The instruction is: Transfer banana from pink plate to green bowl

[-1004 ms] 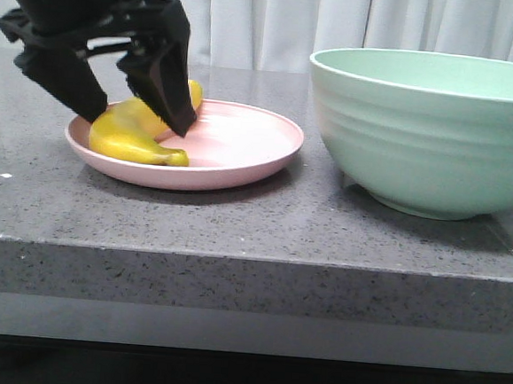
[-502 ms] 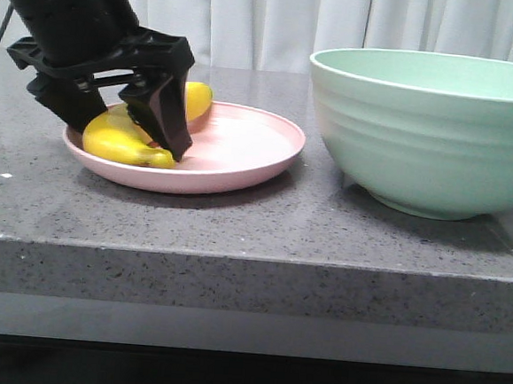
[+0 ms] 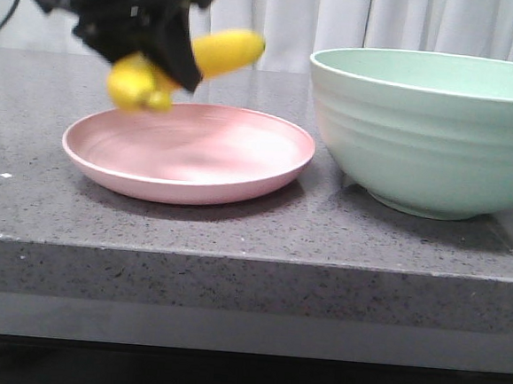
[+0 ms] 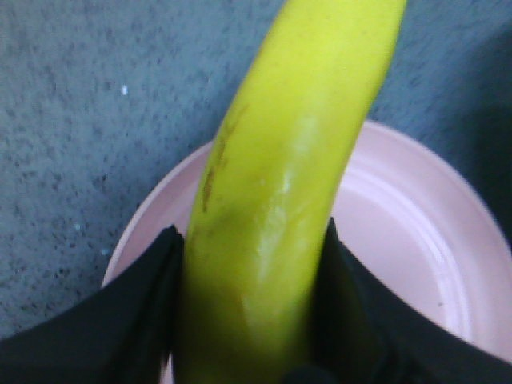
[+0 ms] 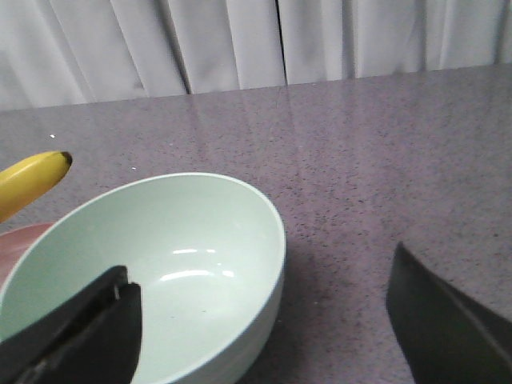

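My left gripper [image 3: 151, 64] is shut on the yellow banana [image 3: 216, 52] and holds it in the air above the left part of the pink plate [image 3: 189, 151]. In the left wrist view the banana [image 4: 280, 192] sits tight between the two black fingers [image 4: 128, 312], with the plate [image 4: 408, 232] below it. The plate holds nothing. The large mint-green bowl [image 3: 430, 126] stands to the right of the plate and is empty inside [image 5: 160, 264]. My right gripper [image 5: 260, 324] is open above the bowl's right side; the banana tip [image 5: 32, 180] shows in its view.
The grey speckled table [image 3: 235, 235] has its front edge close to the plate and bowl. White curtains [image 3: 385, 20] hang behind the table. The right arm is out of the front view.
My left gripper closed on the banana and lifted it off the pink plate, moving up and slightly right. The plate shifted a little to the right. The bowl has not moved.
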`<action>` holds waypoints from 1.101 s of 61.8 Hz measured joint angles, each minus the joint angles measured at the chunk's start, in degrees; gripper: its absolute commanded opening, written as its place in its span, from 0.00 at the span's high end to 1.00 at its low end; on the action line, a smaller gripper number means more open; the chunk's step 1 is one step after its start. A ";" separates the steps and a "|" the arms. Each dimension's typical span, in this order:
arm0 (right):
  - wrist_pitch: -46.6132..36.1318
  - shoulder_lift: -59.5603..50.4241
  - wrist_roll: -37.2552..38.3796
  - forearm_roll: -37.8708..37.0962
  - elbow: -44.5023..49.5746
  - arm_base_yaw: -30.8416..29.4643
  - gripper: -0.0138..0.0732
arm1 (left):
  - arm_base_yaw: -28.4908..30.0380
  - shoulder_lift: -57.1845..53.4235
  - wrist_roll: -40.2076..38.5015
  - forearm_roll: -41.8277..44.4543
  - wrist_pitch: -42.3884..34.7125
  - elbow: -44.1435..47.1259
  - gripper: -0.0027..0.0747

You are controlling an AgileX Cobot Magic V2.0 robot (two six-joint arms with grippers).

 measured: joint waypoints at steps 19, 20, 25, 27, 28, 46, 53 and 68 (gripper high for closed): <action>2.60 8.45 -3.76 29.44 -3.11 2.63 0.11 | -8.67 -9.63 0.10 0.00 5.38 -4.71 0.94; 2.93 9.10 -4.62 30.79 -3.43 3.04 0.11 | -9.39 -10.02 0.10 0.00 5.50 -4.71 0.94; 3.51 12.70 -9.79 38.60 -5.28 5.77 0.11 | -11.70 -11.22 0.10 -0.12 5.59 -4.71 0.94; 3.61 14.41 -11.88 42.32 -6.11 7.17 0.11 | -12.37 -11.53 0.10 -0.12 5.59 -4.81 0.94; 3.61 15.10 -13.52 43.80 -6.44 7.72 0.11 | -12.69 -11.66 0.10 -0.12 5.59 -4.79 0.94; 3.70 29.13 -37.65 73.52 -13.19 15.81 0.11 | -14.98 -11.90 0.10 -0.12 6.45 -4.79 0.94; 6.97 34.98 -45.82 82.55 -16.64 16.22 0.11 | -14.98 -11.90 0.10 0.00 6.70 -4.79 0.94; 12.87 44.28 -52.16 86.36 -22.26 16.33 0.13 | -15.07 -11.90 0.10 0.00 6.82 -4.79 0.94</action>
